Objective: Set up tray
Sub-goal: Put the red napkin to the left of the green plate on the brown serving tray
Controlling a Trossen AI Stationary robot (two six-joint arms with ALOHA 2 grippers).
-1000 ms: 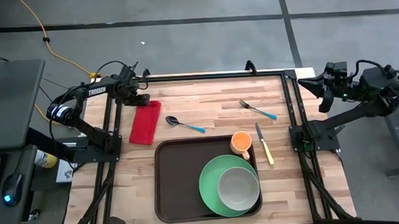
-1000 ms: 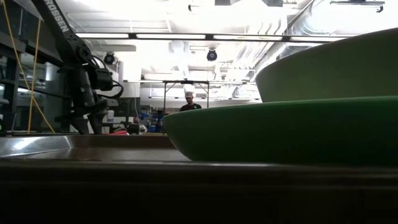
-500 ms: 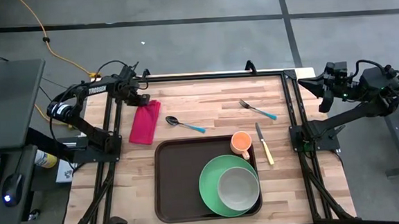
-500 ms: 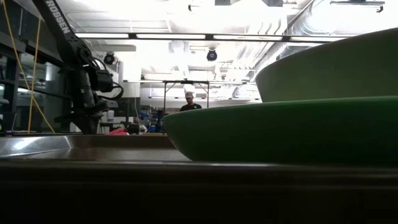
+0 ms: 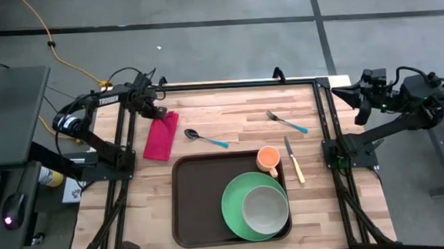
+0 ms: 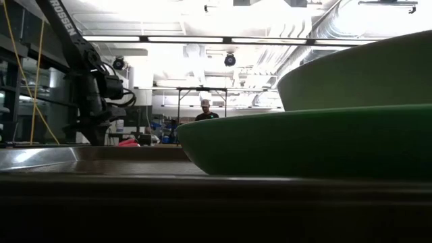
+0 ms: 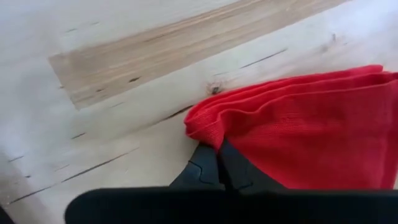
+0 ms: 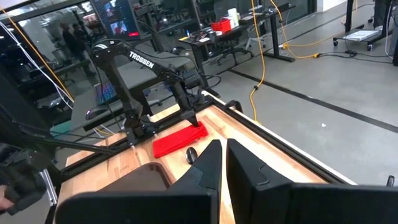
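Note:
A folded red cloth napkin (image 5: 161, 137) lies on the wooden table at the far left. My left gripper (image 5: 157, 114) points down at its far end and is shut on it. The dark brown tray (image 5: 192, 203) sits at the near middle and carries a green plate (image 5: 239, 208) with a grey-green bowl (image 5: 266, 208) on it. An orange cup (image 5: 268, 160) stands on the tray's far right corner. My right gripper (image 5: 357, 94) is raised beyond the table's far right corner, shut and holding nothing (image 8: 219, 163). My left gripper pinches the napkin's far corner (image 7: 202, 127) between its two fingers, coming from above and pointing steeply down. Several folded layers bunch up at the fingertips (image 7: 208, 163). The rest of the napkin (image 7: 311, 130) lies flat on the table.
A blue-handled spoon (image 5: 205, 138) lies right of the napkin. A blue-handled fork (image 5: 286, 121) lies at the far right, and a yellow-handled knife (image 5: 294, 160) beside the cup. Black frame rails (image 5: 326, 126) border the table. A person stands far off in the room (image 6: 205, 111).
My left gripper has shut on the napkin's far corner while staying in place, with a slight roll of the wrist. The napkin's far end has gathered narrower at the fingers; its near end has stayed where it was.

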